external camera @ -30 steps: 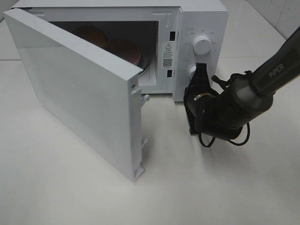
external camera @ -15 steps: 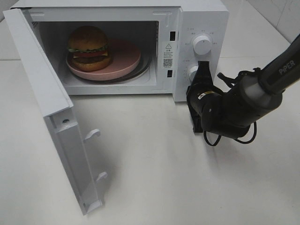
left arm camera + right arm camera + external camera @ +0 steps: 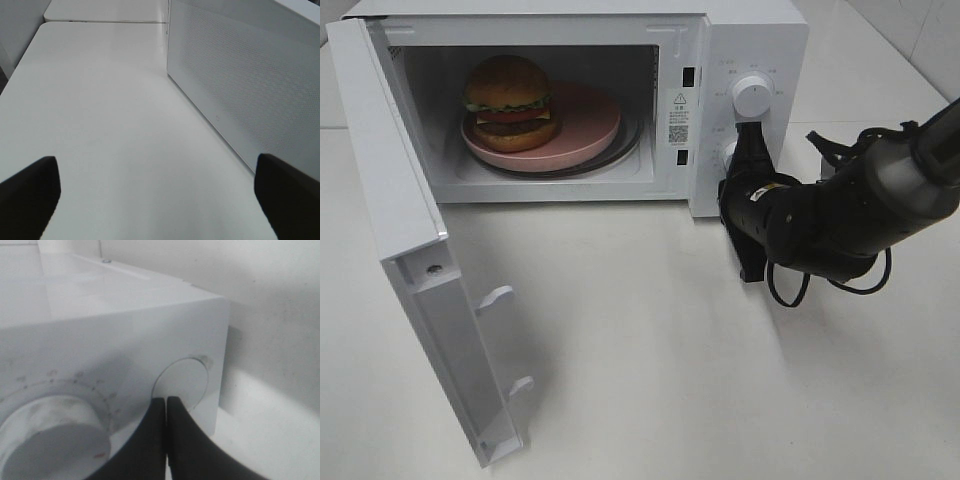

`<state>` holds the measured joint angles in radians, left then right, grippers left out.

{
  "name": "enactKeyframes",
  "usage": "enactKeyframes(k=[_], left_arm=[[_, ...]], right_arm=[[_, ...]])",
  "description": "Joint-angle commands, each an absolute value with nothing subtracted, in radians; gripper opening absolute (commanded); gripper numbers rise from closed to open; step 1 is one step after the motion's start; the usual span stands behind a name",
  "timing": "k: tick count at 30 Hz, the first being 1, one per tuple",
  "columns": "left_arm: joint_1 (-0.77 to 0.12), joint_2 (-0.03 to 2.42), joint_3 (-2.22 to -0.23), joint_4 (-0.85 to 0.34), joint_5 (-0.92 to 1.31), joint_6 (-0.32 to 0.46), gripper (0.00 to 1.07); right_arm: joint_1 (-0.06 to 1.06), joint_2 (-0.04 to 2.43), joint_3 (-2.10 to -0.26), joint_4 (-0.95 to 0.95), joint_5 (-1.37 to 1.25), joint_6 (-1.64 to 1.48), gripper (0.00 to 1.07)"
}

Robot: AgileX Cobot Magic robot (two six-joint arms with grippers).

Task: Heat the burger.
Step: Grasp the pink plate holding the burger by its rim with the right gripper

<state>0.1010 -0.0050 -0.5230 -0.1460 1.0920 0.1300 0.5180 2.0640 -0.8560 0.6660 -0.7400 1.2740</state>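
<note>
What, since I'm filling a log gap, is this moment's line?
door: open | burger: in microwave, on plate | right pincer: shut, at button | left pincer: open, empty

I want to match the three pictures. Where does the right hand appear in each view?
Exterior high: the right hand at the control panel of the microwave, just below the upper knob.
Left wrist: not in it.
Right wrist: its shut fingers point at a round disc on that panel.
Shared landmark: the white microwave.
</note>
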Motion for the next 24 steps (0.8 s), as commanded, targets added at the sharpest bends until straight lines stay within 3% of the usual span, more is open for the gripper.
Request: enactKeyframes(k=[1, 12, 24], left_arm=[[0.101, -0.022, -0.522, -0.148, 1.078, 0.13, 0.98], [0.101, -0.022, -0.522, -0.148, 1.078, 0.13, 0.98], [0.101, -0.022, -0.522, -0.148, 1.078, 0.13, 0.98]], right_arm=[[0.522, 2.019, -0.829, 0.64, -0.689, 1.208, 0.0], [0.522, 1.909, -0.73, 0.636, -0.554, 1.075, 0.0], [0.516, 1.723, -0.687, 0.637, -0.283, 0.645, 0.0]])
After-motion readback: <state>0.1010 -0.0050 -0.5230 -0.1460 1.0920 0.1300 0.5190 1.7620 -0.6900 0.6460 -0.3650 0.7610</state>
